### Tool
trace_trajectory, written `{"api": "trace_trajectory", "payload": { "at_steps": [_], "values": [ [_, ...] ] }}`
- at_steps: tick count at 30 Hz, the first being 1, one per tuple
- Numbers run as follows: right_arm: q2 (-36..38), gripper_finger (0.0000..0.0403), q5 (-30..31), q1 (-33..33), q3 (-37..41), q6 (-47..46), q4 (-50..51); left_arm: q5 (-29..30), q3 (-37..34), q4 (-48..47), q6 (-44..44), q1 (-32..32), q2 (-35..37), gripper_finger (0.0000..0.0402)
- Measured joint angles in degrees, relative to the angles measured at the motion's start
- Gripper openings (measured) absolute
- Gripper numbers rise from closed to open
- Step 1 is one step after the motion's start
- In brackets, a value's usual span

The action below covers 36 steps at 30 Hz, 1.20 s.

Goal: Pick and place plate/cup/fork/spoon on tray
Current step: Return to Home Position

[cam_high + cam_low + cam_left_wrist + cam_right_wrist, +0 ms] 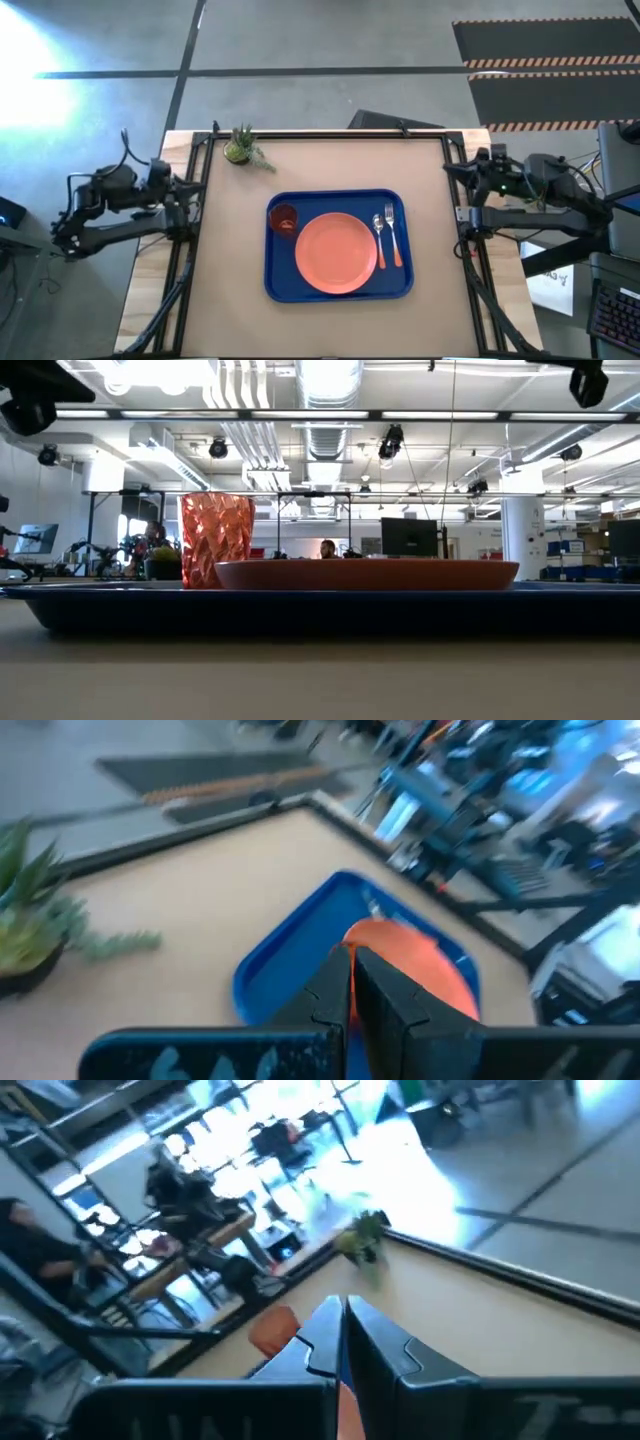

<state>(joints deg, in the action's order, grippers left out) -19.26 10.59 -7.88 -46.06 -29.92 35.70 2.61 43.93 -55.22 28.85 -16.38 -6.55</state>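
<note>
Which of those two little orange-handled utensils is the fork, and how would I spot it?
Find the blue tray in the middle of the table, then the orange plate on it. Two utensils lie side by side to the right of the plate; the fork is the outer one, nearer the tray's right rim. Its head has tines, whereas the spoon has a rounded bowl.

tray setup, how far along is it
It looks finished. On the tray sit the plate, the cup by its left rim, and the spoon and fork side by side on the right. Nothing is in hand: the left gripper and right gripper are shut and empty, both arms parked at the table's sides. No task item is left off the tray.
</note>
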Motion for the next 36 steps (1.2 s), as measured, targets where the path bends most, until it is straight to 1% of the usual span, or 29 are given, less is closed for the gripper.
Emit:
{"api": "trace_trajectory", "payload": {
  "at_steps": [4, 5, 8, 10, 12, 15, 18, 20, 22, 24, 26, 28, 31, 36],
  "values": [
    [1.7, 0.0008, -4.5, 0.0, 0.6, 1.3, -3.5, -2.3, -5.2, 5.6, -0.8, 0.0, 6.3, 0.0000],
    [2.0, 0.0008, -5.5, 0.0, 0.7, 2.2, -5.2, -2.6, -6.8, 8.1, -0.8, 0.0, 6.4, 0.0000],
    [2.7, 0.0008, -8.6, 0.0, 1.1, 4.6, -9.8, -3.6, -9.1, 7.4, -0.8, 0.0, 6.2, 0.0000],
    [2.7, 0.0008, -10.7, 0.0, 1.4, 6.5, -11.4, -3.8, -10.5, 10.5, -0.8, 0.0, 5.1, 0.0000],
    [2.7, 0.0008, -12.9, 0.0, 1.5, 7.2, -12.2, -6.0, -12.9, 11.2, -0.7, 0.0, 5.0, 0.0000],
    [2.7, 0.0008, -14.8, 0.0, 1.7, 7.0, -12.7, -8.3, -15.6, 18.3, -0.7, 0.0, 5.4, 0.0000],
    [2.7, 0.0008, -17.2, 0.0, 3.5, 6.3, -14.0, -10.2, -18.4, 23.1, -0.8, 0.0, 5.9, 0.0000],
    [2.7, 0.0008, -20.0, 0.0, 5.6, 5.6, -18.3, -11.2, -19.6, 27.8, -0.8, 0.0, 6.4, 0.0000],
    [2.7, 0.0008, -23.4, 0.0, 8.3, 5.5, -24.0, -12.7, -20.9, 30.4, -0.8, 0.0, 6.5, 0.0000],
    [2.7, 0.0008, -26.8, 0.0, 11.5, 5.9, -30.8, -13.7, -21.6, 32.4, -0.8, 0.0, 6.5, 0.0000],
    [2.7, 0.0008, -29.0, 0.0, 14.9, 6.1, -38.2, -14.3, -22.1, 35.7, -0.8, 0.0, 6.5, 0.0000],
    [2.7, 0.0008, -30.3, 0.0, 18.4, 6.0, -44.5, -16.1, -23.3, 38.5, -1.0, 0.0, 6.5, 0.0000],
    [2.7, 0.0008, -30.8, 0.0, 23.2, 4.4, -51.4, -19.2, -25.1, 46.0, -2.4, 0.0, 6.5, 0.0000],
    [2.7, 0.0008, -30.8, 0.0, 30.7, 0.3, -62.7, -21.7, -28.6, 54.1, -2.7, 0.0, 6.5, 0.0000]
  ]
}}
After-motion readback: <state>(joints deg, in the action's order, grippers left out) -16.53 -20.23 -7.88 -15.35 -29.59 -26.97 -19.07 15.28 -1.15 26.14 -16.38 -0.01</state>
